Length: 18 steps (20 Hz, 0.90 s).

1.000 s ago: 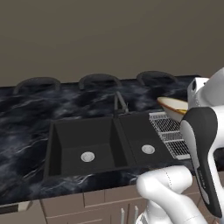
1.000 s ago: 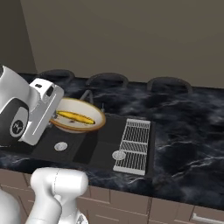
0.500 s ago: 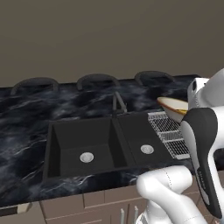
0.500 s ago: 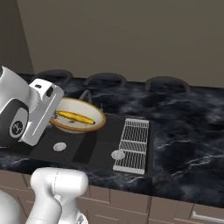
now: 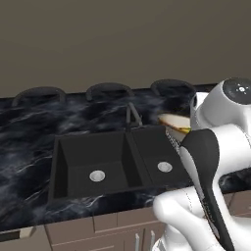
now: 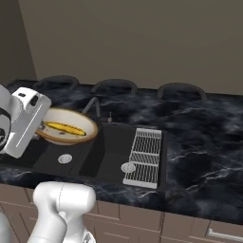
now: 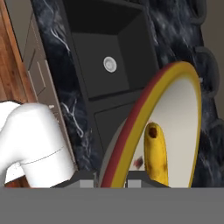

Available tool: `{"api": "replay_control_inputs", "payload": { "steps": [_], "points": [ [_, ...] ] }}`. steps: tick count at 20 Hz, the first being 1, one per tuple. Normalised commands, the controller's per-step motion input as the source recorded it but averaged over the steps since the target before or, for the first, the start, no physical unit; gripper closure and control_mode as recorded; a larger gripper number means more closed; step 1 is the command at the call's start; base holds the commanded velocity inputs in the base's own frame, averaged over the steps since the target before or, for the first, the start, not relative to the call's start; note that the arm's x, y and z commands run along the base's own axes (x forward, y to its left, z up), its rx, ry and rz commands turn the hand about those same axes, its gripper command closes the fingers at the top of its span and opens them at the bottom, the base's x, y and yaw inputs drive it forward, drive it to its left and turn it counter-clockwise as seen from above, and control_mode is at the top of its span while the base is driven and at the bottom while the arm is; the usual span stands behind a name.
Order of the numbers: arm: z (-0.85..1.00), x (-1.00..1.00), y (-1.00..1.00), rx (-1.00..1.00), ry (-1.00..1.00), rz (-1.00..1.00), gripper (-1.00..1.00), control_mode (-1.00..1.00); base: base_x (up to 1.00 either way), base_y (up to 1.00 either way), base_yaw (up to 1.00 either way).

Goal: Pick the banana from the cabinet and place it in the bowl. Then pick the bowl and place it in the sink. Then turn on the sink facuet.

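Item: bowl (image 6: 66, 127) with banana (image 6: 65, 128), carried above sink (image 5: 110, 162).

My gripper (image 7: 111, 179) pinches the bowl's rim. Over the last second the load has slid sideways while the view barely shifted; lowering into the basin seems next, faucet (image 5: 132, 115) untouched.

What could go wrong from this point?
The claw pinches only the rim of the bowl, held in the air over the sink: it could tilt or slip out. The loose banana inside might then roll out. Lowered carelessly, the bowl may also catch the faucet close beside it.
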Motion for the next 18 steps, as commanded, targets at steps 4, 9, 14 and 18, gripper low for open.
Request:
{"api": "replay_control_inputs", "payload": {
  "steps": [4,9,14,18],
  "points": [
    [-0.43,0.00,1.00,0.00,0.04,-0.01,1.00,-1.00,0.00,0.00,0.00],
    [-0.51,0.32,1.00,0.00,0.05,-0.11,1.00,-1.00,0.00,0.00,0.00],
    [-0.45,0.54,0.93,0.00,0.00,-0.18,1.00,-1.00,0.00,0.00,0.00],
    [-0.52,0.82,0.33,0.00,0.05,-0.07,1.00,-1.00,0.00,0.00,0.00]
  ]
}}
